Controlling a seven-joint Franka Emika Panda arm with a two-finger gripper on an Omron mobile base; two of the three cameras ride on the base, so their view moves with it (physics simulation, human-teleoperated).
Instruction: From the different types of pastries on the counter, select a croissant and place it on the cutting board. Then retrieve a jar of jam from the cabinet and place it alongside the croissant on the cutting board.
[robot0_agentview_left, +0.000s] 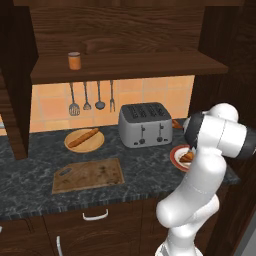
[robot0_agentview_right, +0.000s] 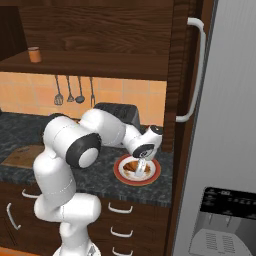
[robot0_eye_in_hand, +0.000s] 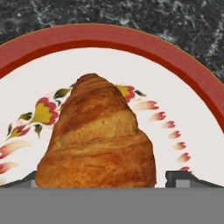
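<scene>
The croissant (robot0_eye_in_hand: 98, 135), golden-brown and ridged, lies on a white flowered plate with a red rim (robot0_eye_in_hand: 131, 39) at the counter's right end. My gripper (robot0_eye_in_hand: 103, 181) is down over it, open, with one dark fingertip (robot0_eye_in_hand: 19, 181) on each side of the pastry, not pressed against it. From the right base view the gripper (robot0_agentview_right: 141, 168) hangs just above the croissant (robot0_agentview_right: 131, 166). The cutting board (robot0_agentview_left: 89, 175) lies bare at the counter's front left. A long loaf (robot0_agentview_left: 83, 138) rests on a round wooden plate. The jar of jam (robot0_agentview_left: 74, 60) stands on the cabinet shelf (robot0_agentview_left: 125, 65).
A silver toaster (robot0_agentview_left: 145, 124) stands at the back of the speckled counter (robot0_agentview_left: 30, 175), between the wooden plate (robot0_agentview_left: 97, 144) and the red-rimmed plate (robot0_agentview_left: 176, 156). Utensils (robot0_agentview_left: 92, 97) hang on the tiled wall. A tall fridge (robot0_agentview_right: 225, 125) with a handle closes the right side.
</scene>
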